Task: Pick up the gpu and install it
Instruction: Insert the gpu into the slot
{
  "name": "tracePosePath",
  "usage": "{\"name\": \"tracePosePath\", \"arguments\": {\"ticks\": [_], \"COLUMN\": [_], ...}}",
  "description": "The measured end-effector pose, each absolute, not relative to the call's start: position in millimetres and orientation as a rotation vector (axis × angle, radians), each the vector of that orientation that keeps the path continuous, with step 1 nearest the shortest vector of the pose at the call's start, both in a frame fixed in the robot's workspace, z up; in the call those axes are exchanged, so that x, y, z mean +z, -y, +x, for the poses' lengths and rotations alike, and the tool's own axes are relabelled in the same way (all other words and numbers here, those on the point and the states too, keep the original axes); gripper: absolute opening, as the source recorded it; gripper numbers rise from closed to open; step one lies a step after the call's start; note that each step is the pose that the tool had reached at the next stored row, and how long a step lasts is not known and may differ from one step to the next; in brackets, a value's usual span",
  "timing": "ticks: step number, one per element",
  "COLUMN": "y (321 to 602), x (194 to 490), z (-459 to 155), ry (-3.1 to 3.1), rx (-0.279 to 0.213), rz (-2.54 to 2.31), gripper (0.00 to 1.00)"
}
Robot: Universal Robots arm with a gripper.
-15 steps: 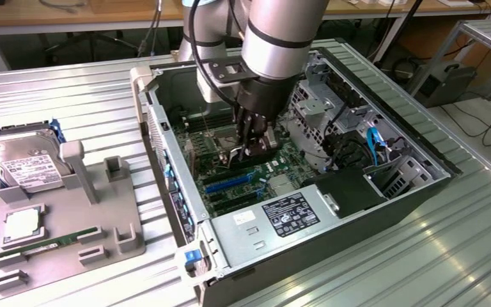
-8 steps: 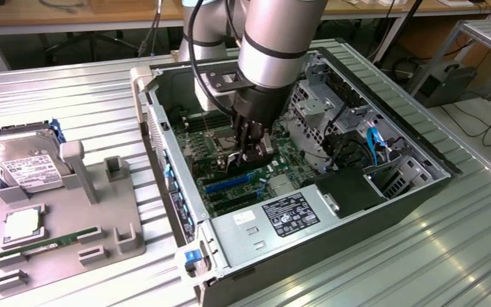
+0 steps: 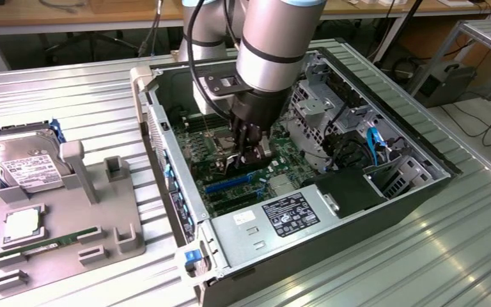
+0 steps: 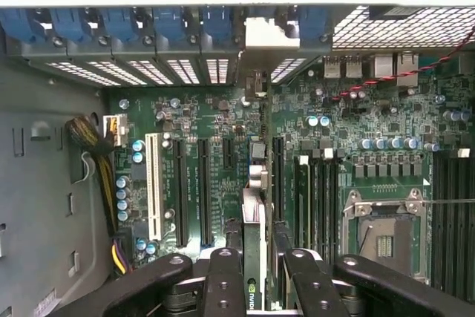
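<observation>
Silvery metal caps one end of the gpu (image 4: 255, 209), a thin flat card that the wrist view sees edge-on as a narrow strip with green along it. It is inside the open computer case (image 3: 416, 185), which lies on its side on the ribbed metal worktop (image 3: 75, 109), towards the worktop's edge on the exterior view's right. The card stands on edge over the green motherboard (image 4: 371, 116), in line with the black expansion slots (image 4: 182, 191). Its bracket (image 4: 261, 35) meets the case's rear wall among the vented slot covers (image 4: 126, 72) and blue latches (image 4: 70, 24). Whether its lower edge sits in a slot I cannot tell.

A small green mark shows on the card between the fingers, with lettering that reads "nvidia". White print runs beside the slots on the motherboard and is unreadable. The power supply (image 3: 271, 217), at the near corner of the case, carries a black label with white text and a plain white sticker. The hard drive (image 3: 20, 163) has a white label and sits in a grey fixture (image 3: 100, 224) by the worktop's edge on the exterior view's left. None of this writing but the card's can be made out.

The gripper (image 4: 261, 261) reaches down into the case on the arm (image 3: 271, 45). Its two black fingers (image 4: 225, 283) stand partly apart and clamp the gpu between them, one on each face of the card.
</observation>
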State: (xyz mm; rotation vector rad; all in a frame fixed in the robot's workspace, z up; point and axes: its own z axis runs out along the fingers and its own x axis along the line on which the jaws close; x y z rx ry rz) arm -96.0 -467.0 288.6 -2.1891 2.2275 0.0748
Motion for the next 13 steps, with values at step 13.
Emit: {"name": "tracePosePath", "arguments": {"ticks": [13], "y": [467.3], "x": [280.6], "z": [-100.1], "ry": [-2.236], "rx": [0.076], "rz": [-2.183], "gripper": [0.26]}}
